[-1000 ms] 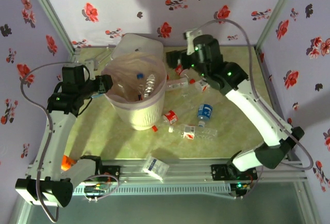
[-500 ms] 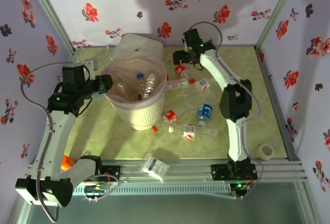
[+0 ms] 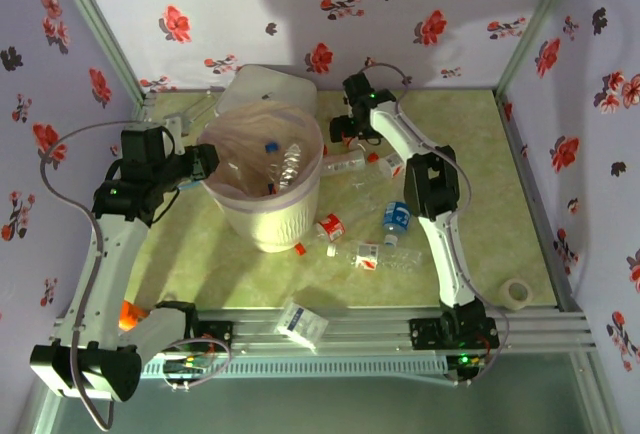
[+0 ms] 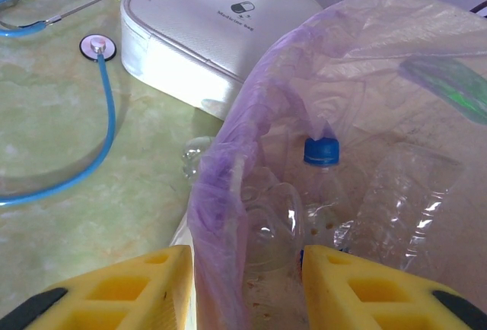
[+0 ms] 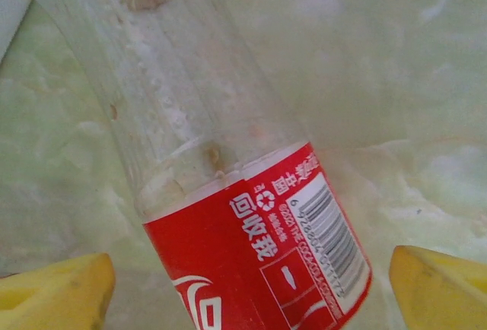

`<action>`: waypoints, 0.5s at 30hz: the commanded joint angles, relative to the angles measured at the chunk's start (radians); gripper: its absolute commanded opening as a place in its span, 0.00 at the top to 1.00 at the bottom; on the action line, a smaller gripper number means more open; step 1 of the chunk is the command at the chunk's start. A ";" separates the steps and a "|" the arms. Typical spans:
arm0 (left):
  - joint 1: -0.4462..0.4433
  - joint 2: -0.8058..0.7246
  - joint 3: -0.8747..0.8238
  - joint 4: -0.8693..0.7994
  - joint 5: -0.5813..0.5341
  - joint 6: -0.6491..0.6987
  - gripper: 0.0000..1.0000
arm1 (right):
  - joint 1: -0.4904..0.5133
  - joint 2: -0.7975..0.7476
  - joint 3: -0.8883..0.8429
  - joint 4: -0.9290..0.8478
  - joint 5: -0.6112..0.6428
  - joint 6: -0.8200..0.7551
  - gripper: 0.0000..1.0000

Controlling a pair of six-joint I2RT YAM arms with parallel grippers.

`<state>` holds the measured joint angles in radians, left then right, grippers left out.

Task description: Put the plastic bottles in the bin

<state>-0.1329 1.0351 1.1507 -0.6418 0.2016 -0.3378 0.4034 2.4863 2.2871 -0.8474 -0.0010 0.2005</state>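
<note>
Green marbled tabletop [image 3: 470,174] inside a flower-papered enclosure, with the bin [image 3: 262,216] standing left of centre, its pinkish liner [image 4: 228,155] folded over the rim. Several plastic bottles already lie inside it, one with a blue cap [image 4: 321,150]; others lie loose on the table to its right, among them a blue-labelled one [image 3: 397,216] and a clear one nearest the arms [image 3: 375,256]. The left gripper [image 3: 203,162] straddles the bin's left rim, one yellow finger [image 4: 129,292] outside and the other inside, and appears to pinch wall and liner to steady the bucket. The right gripper [image 3: 345,132] hangs low over the far cluster; in its wrist view the red-labelled bottle [image 5: 259,246] lies lengthwise between its fingers [image 5: 53,288], which are spread wide with bare table showing on both sides, so nothing is gripped yet. The bottle looks empty and thin-walled: probably very light, easily dented, smooth enough to roll or squirt out of a hard squeeze. The labelled band, where the body is straight-sided, seems the best place to close, squarely across the width and gently; the tapering clear shoulder would likely slip.
</note>
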 commanded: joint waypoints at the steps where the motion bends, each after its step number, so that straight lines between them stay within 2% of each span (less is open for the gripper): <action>1: -0.004 -0.001 -0.012 0.014 -0.015 -0.014 0.57 | -0.012 0.023 0.017 -0.012 -0.033 0.026 0.11; 6: -0.005 -0.003 -0.013 0.014 -0.014 -0.020 0.57 | -0.025 0.025 0.005 0.009 -0.057 0.033 0.22; 15: -0.005 -0.008 -0.003 0.014 -0.015 -0.033 0.57 | -0.059 -0.027 0.010 -0.009 -0.055 0.012 0.37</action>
<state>-0.1329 1.0348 1.1446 -0.6338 0.2016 -0.3599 0.3607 2.5004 2.2871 -0.8387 -0.0532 0.2184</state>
